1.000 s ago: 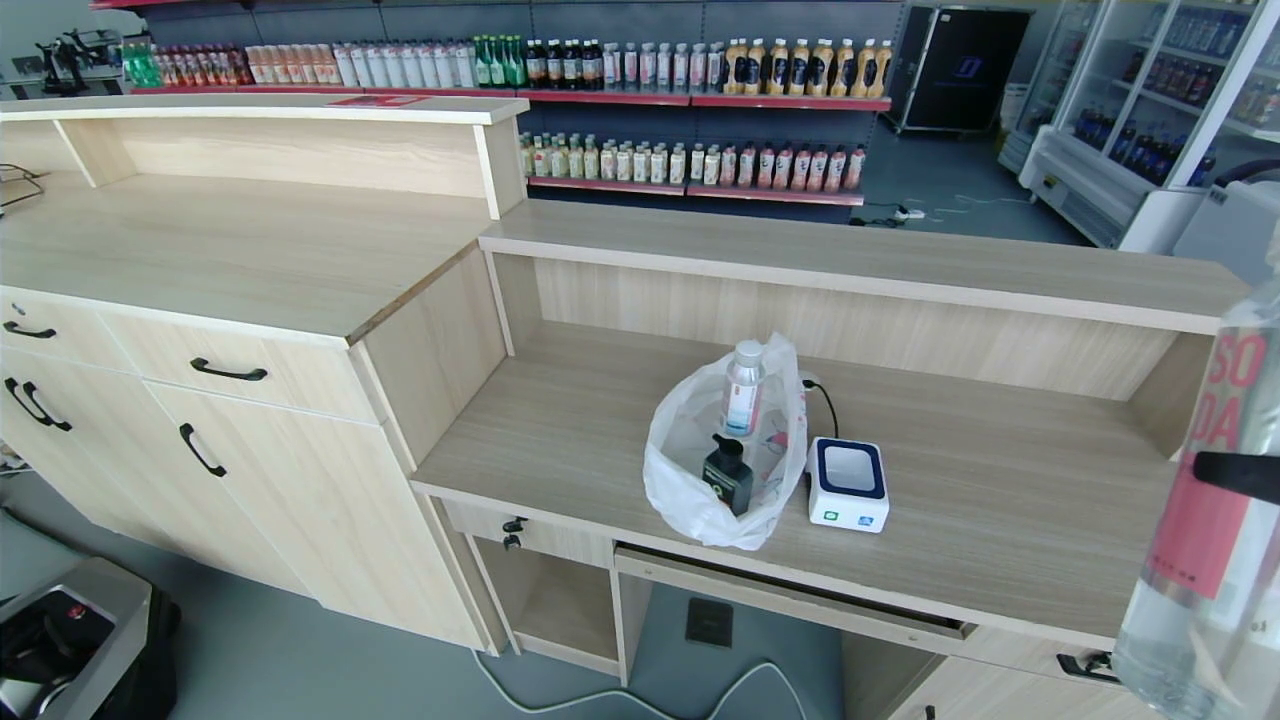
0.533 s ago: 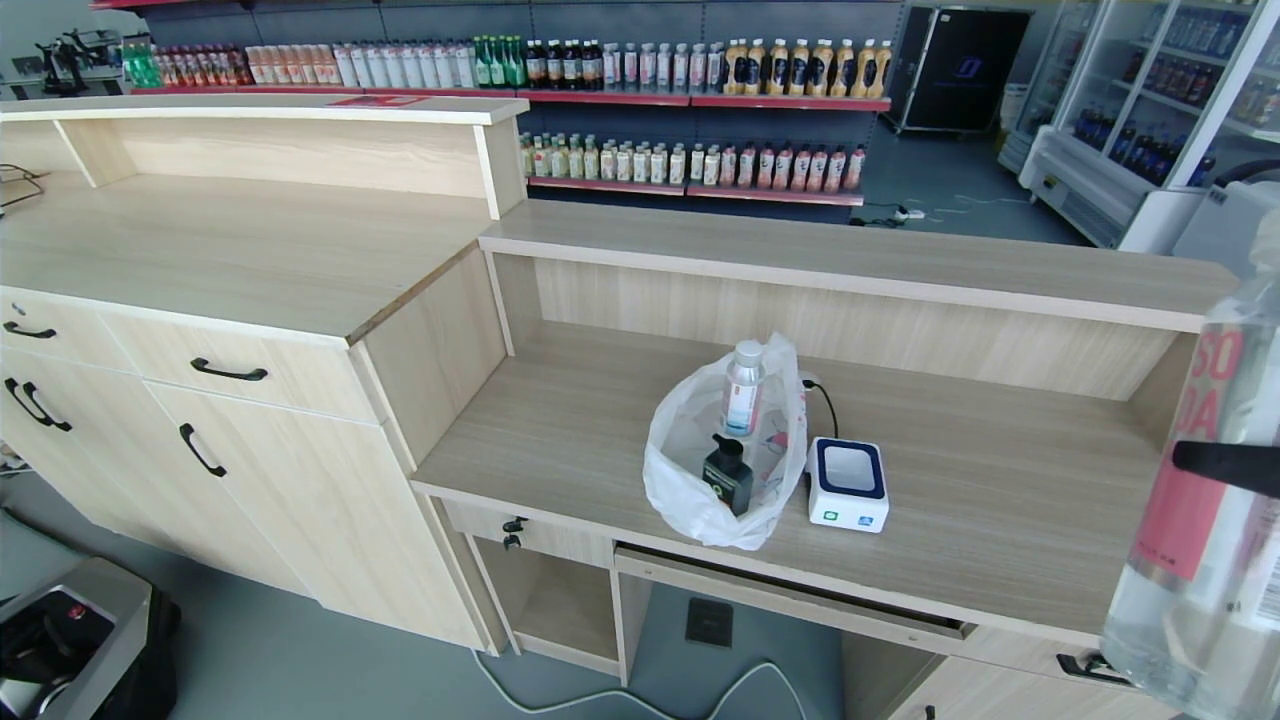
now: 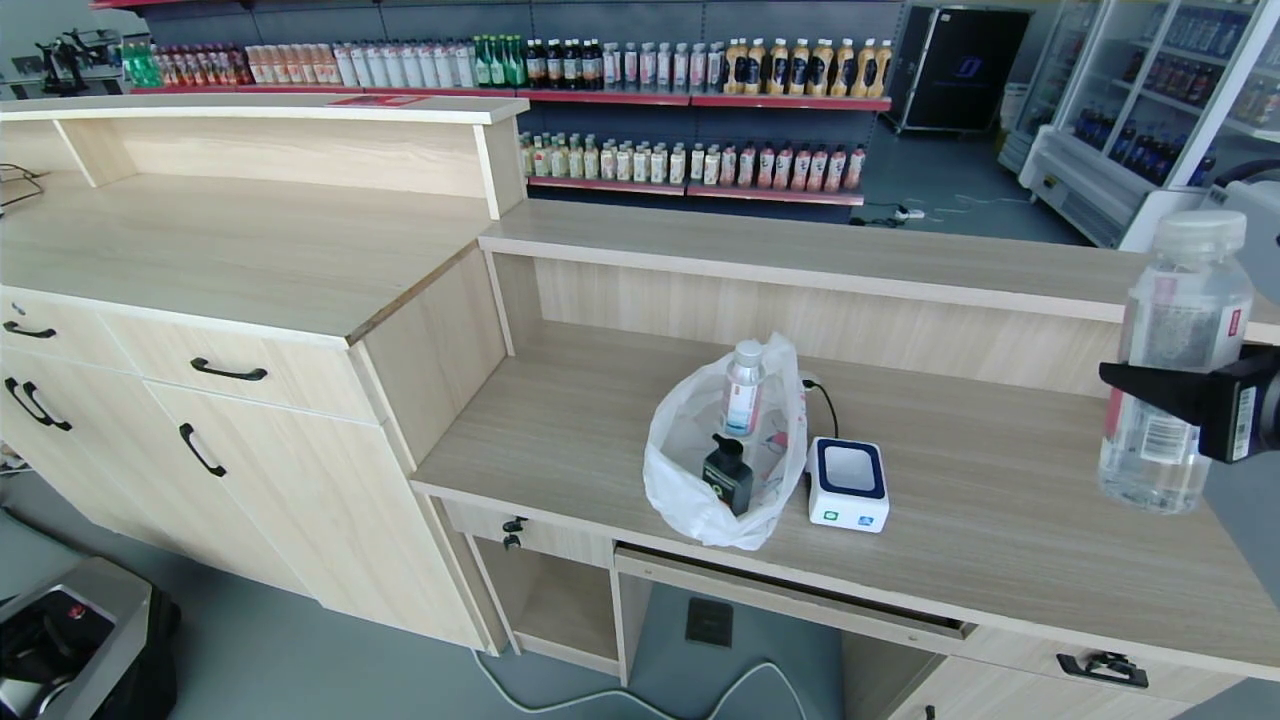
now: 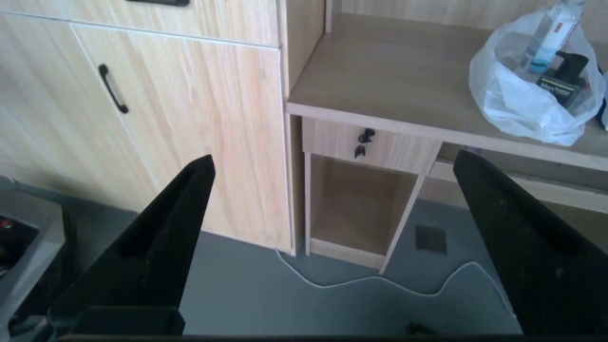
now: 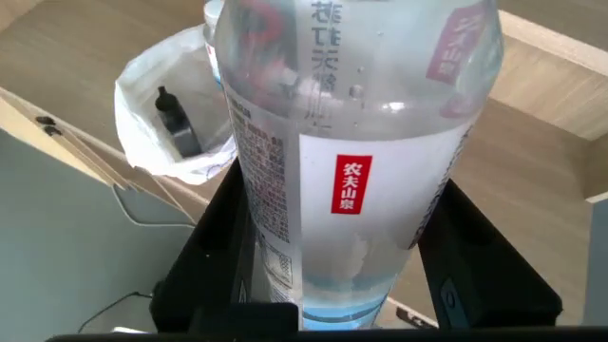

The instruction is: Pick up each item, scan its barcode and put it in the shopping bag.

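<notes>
Well, two items bagged, a third gripped and not yet scanned
My right pincer [image 3: 1190, 400] is clamped around a clear water bottle [image 3: 1180, 320], held upright: white cap, red-and-white label, a barcode patch low on its side. The scanner [image 3: 848, 482] sits on the counter [image 3: 1000, 520] well off to that pincer's left and lower. The shopping bag [image 3: 690, 480] lies just left of it, with a small clear bottle [image 3: 743, 388] and a dark pump bottle [image 3: 728, 475] standing inside. I judge scanning and bagging remain. My left pincer [image 4: 323, 256] hangs empty, jaws apart, high before the counter front
</notes>
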You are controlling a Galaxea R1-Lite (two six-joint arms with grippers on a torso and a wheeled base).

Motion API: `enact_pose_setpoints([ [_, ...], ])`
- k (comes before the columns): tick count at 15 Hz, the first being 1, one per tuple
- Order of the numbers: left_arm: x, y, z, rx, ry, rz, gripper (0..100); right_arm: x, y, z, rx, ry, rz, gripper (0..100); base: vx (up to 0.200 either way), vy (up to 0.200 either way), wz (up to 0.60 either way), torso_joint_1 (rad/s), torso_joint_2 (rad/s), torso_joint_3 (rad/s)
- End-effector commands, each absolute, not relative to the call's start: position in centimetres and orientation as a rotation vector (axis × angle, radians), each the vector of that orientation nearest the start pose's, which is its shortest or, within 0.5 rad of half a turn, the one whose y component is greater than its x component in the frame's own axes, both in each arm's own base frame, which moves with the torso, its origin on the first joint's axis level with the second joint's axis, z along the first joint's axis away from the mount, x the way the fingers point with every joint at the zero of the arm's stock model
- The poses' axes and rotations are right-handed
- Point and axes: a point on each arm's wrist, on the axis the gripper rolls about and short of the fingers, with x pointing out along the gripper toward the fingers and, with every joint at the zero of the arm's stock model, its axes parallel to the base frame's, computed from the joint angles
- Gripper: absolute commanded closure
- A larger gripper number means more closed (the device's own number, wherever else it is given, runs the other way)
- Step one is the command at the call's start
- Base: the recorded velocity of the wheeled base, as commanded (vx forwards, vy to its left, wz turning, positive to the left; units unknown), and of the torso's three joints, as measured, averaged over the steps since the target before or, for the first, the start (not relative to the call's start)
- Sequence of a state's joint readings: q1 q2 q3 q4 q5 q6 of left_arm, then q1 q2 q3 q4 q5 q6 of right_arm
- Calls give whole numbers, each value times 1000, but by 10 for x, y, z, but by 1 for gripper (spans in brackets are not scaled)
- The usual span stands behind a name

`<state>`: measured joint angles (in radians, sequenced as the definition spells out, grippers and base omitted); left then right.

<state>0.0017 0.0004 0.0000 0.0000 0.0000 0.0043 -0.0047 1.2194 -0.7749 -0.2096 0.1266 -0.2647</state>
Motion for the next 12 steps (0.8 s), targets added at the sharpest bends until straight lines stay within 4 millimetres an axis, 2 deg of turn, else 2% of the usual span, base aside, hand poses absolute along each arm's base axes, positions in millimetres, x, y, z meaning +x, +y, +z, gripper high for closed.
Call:
enact_pose_setpoints([
  [1, -23, 0, 75, 5, 0, 2, 0, 217, -11, 225, -289, 281, 106, 100, 0, 0, 0, 0, 0, 0],
  [3, -23, 0, 75, 5, 0, 2, 0, 226, -19, 218, -407, 257, 84, 100, 0, 0, 0, 0, 0, 0],
  [4, -23, 0, 75, 5, 0, 2, 0, 231, -31, 213, -546, 247, 50, 100, 0, 0, 0, 0, 0, 0],
  [6, -23, 0, 75, 5, 0, 2, 0, 237, -42, 207, -679, 236, 22, 100, 0, 0, 0, 0, 0, 0],
  [9, -23, 0, 75, 5, 0, 2, 0, 254, -50, 197, -732, 204, 6, 100, 0, 0, 0, 0, 0, 0],
  [12, -23, 0, 75, 5, 0, 2, 0, 271, -53, 178, -751, 118, 33, 100, 0, 0, 600, 2, 5, 7],
])
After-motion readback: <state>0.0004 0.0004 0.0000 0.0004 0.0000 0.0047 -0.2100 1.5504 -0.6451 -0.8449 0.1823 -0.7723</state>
